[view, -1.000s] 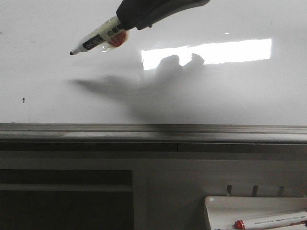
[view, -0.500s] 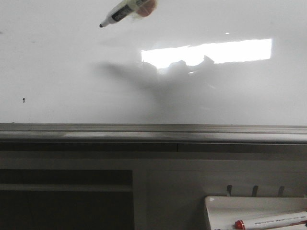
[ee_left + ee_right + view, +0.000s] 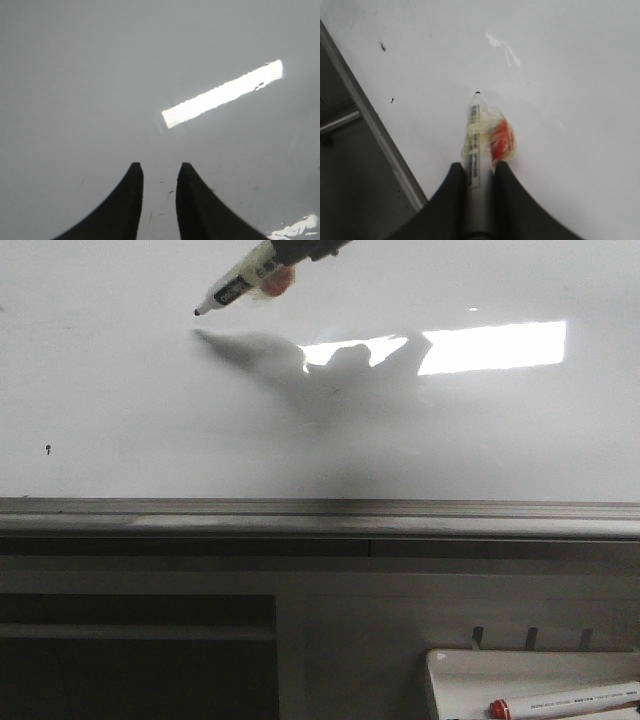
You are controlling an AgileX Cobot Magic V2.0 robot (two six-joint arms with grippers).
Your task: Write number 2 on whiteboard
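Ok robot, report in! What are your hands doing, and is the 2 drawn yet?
Right gripper shut on marker, tip just off whiteboard. Left gripper slightly open, empty. No 2 yet. Nothing in the way.

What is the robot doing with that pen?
The right gripper is holding a marker and pointing its black tip at the big whiteboard. The tip looks very close to the board, but no line of the number 2 is drawn there. The left gripper holds nothing. Another marker with a red cap lies in a small white tray below.
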